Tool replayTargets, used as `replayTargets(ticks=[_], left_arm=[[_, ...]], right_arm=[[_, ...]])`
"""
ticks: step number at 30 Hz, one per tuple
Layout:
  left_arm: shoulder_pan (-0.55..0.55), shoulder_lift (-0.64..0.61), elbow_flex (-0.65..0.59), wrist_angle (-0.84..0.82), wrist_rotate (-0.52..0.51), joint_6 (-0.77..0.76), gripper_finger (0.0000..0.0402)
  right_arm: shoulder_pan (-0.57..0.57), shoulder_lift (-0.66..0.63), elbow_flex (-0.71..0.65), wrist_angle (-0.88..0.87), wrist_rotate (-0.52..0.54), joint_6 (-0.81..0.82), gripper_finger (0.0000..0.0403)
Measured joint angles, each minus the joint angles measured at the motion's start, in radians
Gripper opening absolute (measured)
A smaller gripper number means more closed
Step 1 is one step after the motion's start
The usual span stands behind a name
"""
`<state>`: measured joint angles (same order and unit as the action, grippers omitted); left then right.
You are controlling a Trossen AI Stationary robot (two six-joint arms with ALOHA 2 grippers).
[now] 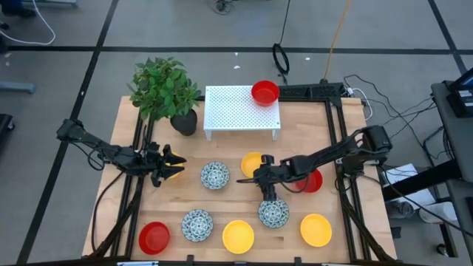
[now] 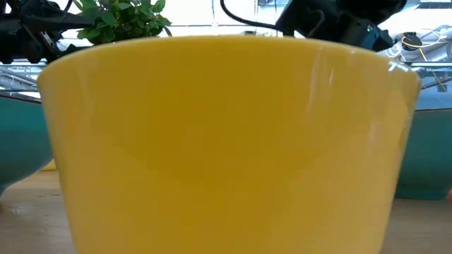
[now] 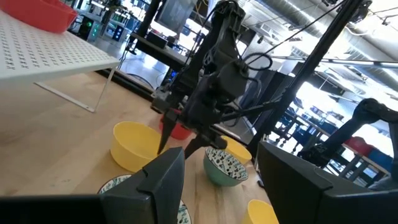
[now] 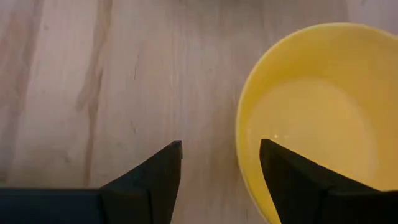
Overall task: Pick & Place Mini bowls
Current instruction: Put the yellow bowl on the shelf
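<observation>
Now the right gripper (image 1: 244, 179), fingers spread, points down beside a yellow bowl (image 1: 252, 162); left gripper (image 1: 174, 164) spread too.

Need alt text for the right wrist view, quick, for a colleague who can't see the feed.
The right gripper hangs open above the bare wooden table, looking straight down, with one dark finger just over the rim of an empty yellow bowl. Nothing is held between the fingers.

No readable text, label, brand, number or sign anywhere: none on the bowls, the wooden table, the white perforated stand, the plant pot, the arms, or the blurred room beyond.
</observation>
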<state>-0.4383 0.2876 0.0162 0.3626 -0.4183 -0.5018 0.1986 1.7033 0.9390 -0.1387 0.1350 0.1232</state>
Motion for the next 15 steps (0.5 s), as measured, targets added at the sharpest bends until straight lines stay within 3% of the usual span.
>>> replayTargets(ticks=[4, 10, 15], left_arm=[[0.000, 0.000, 0.000, 0.000, 0.000, 0.000, 0.0207], [0.000, 0.000, 0.000, 0.000, 0.000, 0.000, 0.0207], [0.000, 0.000, 0.000, 0.000, 0.000, 0.000, 0.0207]], right_arm=[[0.000, 0.019, 0.000, 0.000, 0.001, -0.007, 0.0153], [0.000, 0.029, 0.000, 0.000, -0.003, -0.007, 0.0026], [0.000, -0.006, 0.001, -0.003, -0.036, -0.004, 0.0006]])
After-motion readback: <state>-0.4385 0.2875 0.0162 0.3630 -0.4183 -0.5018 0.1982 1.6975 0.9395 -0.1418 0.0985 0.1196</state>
